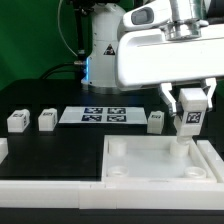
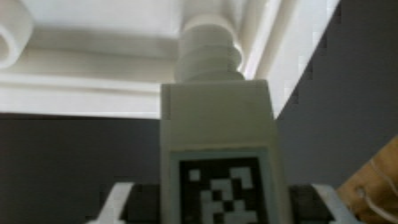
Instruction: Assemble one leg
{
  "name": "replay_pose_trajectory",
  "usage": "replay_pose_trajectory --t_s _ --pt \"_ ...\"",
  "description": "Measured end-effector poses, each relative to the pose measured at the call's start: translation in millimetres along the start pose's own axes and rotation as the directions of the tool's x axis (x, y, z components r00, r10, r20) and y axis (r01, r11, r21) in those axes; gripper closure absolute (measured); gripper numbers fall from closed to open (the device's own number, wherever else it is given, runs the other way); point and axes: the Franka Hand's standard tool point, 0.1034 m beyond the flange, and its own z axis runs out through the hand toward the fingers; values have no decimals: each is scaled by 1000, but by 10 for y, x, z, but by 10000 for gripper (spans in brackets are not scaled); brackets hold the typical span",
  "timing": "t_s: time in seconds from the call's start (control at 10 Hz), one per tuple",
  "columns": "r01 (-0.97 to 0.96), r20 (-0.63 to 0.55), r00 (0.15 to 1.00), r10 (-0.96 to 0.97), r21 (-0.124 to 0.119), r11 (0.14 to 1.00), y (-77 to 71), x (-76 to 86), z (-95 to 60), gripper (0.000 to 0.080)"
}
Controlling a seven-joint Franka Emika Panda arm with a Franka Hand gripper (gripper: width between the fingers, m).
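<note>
Panel (image 1: 150,162), big white tray, fills 4 to 5 o'clock of exterior view. Gripper (image 1: 192,108) at 3 o'clock, jaws clamped on leg (image 1: 192,123), upright, tag facing camera, over panel's 2 o'clock corner. Three spare legs (image 1: 46,120) and marker board (image 1: 98,115) sit behind, 9 to 12 o'clock.

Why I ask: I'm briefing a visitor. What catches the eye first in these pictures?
The gripper is shut on a small white chunky plastic leg with a black-and-white tag, holding it upright at the far corner of the large white square tray-like panel, on the exterior view's right. Three more such legs stand loose on the black table, on either side of the thin flat white marker board.
</note>
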Motion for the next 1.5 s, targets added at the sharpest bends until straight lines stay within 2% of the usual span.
replay_pose_trajectory --t_s 0.1,0.2,0.6,1.0,1.5 --pt "-11 -19 1000 11 -8 1000 46 -61 58 509" --pt "-17 5 1000 17 0 1000 39 -91 111 509" --pt "-12 -10 1000 12 19 1000 -94 70 253 509" --pt "-12 -4 1000 12 28 1000 -165 42 435 509" --pt "-10 4 1000 10 23 1000 -151 -93 454 509"
